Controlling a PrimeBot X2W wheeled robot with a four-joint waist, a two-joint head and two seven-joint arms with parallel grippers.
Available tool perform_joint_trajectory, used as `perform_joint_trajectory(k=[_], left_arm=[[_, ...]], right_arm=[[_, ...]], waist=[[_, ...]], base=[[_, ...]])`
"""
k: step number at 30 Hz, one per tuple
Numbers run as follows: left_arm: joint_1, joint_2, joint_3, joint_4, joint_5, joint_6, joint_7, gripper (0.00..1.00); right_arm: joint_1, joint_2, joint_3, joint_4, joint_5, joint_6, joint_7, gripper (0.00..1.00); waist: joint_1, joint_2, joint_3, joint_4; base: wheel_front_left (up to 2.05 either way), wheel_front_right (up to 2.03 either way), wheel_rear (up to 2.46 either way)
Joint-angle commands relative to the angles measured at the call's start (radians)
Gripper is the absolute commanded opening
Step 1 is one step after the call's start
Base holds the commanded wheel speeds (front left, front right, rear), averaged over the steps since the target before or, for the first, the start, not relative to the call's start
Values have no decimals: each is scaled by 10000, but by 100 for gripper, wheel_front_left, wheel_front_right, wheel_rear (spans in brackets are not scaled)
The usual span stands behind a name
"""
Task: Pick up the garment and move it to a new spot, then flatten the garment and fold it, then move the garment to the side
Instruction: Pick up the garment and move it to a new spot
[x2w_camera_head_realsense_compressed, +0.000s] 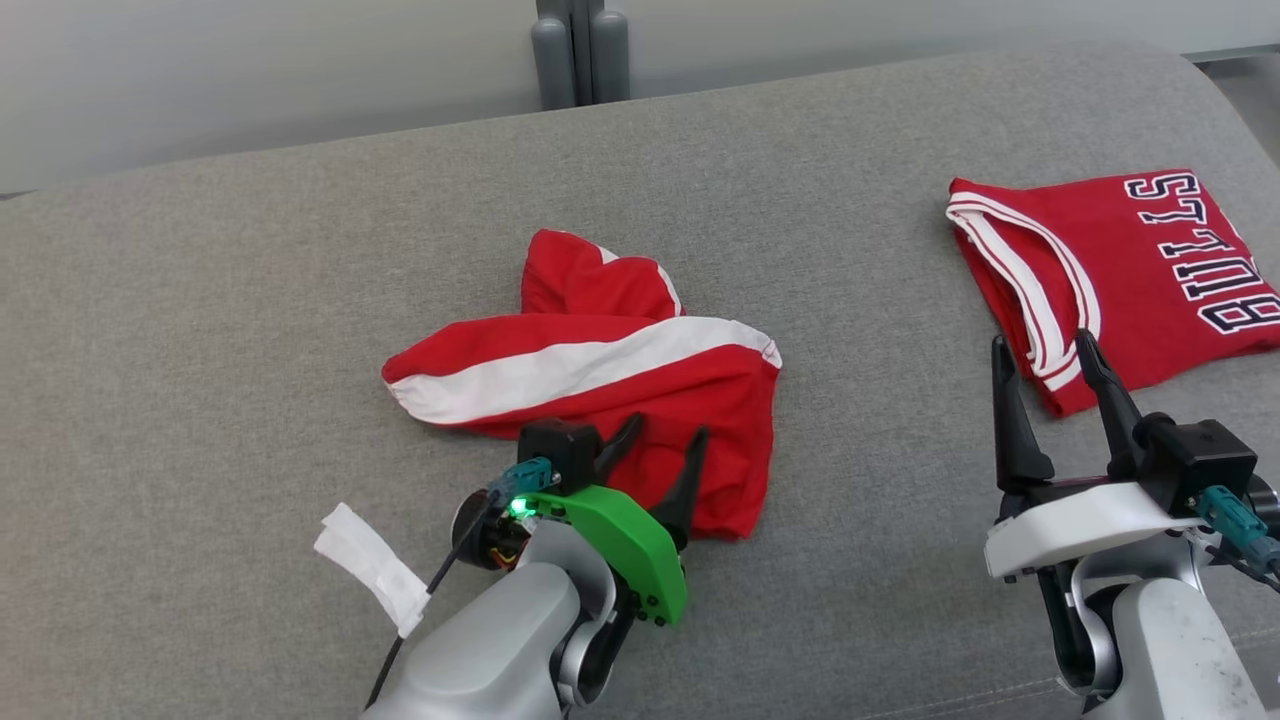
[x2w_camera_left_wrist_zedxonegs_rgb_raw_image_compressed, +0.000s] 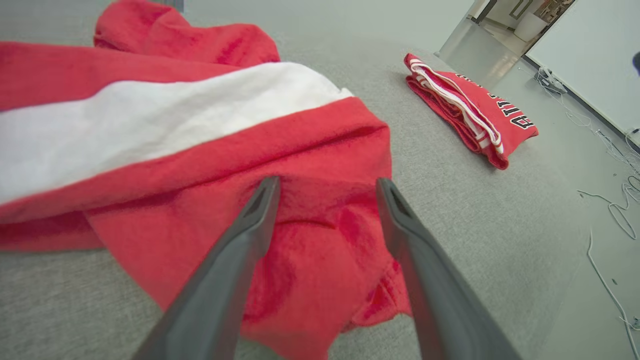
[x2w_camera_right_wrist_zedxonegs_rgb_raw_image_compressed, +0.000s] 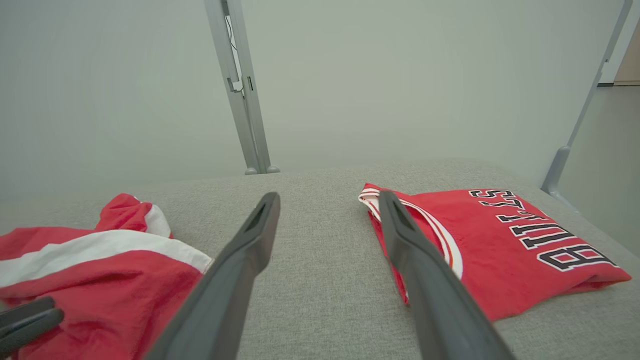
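Green-bracketed left gripper (x2w_camera_head_realsense_compressed: 668, 430), nearest: jaws spread wide, nothing between them, tips over the near right flap of the garment (x2w_camera_head_realsense_compressed: 600, 370). Left wrist view: the two fingers frame a rumpled red fold; whether they touch the cloth cannot be told. A white tape strip (x2w_camera_head_realsense_compressed: 370, 565) is stuck to this arm's cable.

Right gripper (x2w_camera_head_realsense_compressed: 1040, 342): also spread and empty, raised above bare grey upholstery just beside the near corner of a folded red jersey (x2w_camera_head_realsense_compressed: 1120, 270).

Garment location: mid-cushion, crumpled, red with a broad white band across it, one lobe bunched at its far side. It lies well apart from the jersey.

Handling, judged: thin soft cloth, light, no stiffness. It will sag from any single pinch and trail over the rough weave, which should drag at it a little. Not fragile, not slippery.

Best hold, judged: a raised ridge or hemmed edge where layers stack; the fold between the left fingertips looks suitable. Flat single-layer areas give little to pinch. For flattening, two corners held apart would serve better than one bunch.

Farthest: grey post (x2w_camera_head_realsense_compressed: 580, 50) behind the cushion's back edge.
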Motion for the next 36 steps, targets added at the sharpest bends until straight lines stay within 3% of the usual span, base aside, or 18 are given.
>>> perform_joint_trajectory(k=[1,5,9,19,29,36], left_arm=[[-230,53,-84,-78,-67,109,-94,100],[-426,51,-182,-258,124,259,-173,100],[-420,52,325,-588,802,413,-155,100],[652,395,2280,-1060,2509,507,-147,100],[2221,800,3918,-1411,3356,439,-147,100],[3184,790,5067,-1899,3813,415,-147,100]], right_arm=[[-41,-21,5,44,21,-16,-16,100],[71,-23,-18,132,32,-16,-22,100],[183,-23,-108,228,-2,-16,-12,100],[497,-20,-124,698,-166,-16,115,100],[710,-24,-78,1255,-100,-16,-81,100],[816,-24,105,1348,109,-16,-189,100]], waist=[[1,-1,-104,132],[1,-1,-254,361],[1,-1,-471,637],[1,-1,-1270,1284],[1,-1,-1585,1856],[1,-1,-1746,1984]], base=[[0,0,0],[0,0,0],[0,0,0],[0,0,0],[0,0,0],[0,0,0]])
